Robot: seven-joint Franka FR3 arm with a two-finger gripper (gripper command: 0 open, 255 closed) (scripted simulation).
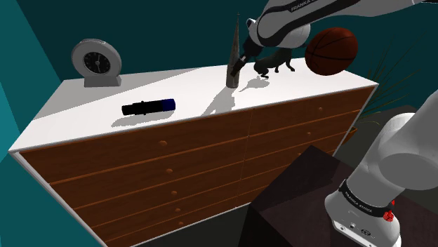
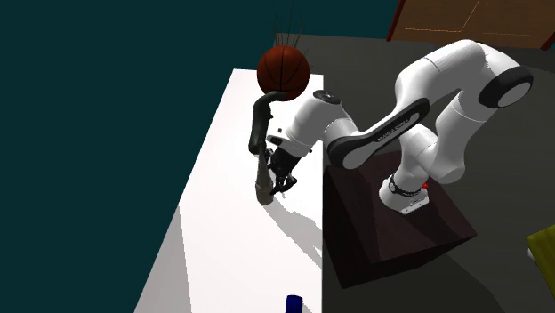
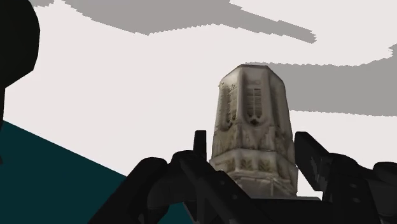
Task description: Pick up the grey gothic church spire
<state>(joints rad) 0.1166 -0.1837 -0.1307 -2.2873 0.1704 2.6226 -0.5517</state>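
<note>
At the shoulder view's left, a round clock (image 1: 98, 62) on the white top of the dresser (image 1: 189, 88), then a dark tube (image 1: 147, 107) lying flat, both well apart from the job. Next, the grey spire (image 1: 234, 42): stands upright about midway between the front and back edges, base on the top. Open low around it, the hand (image 1: 239, 68), fingers spread to both sides, probably to catch the wide part below the taper. Further right, a black animal figure (image 1: 274, 65) just beside and a basketball (image 1: 331, 50) near. Likely crowds any sideways swing; calls for a straight lift.
</note>
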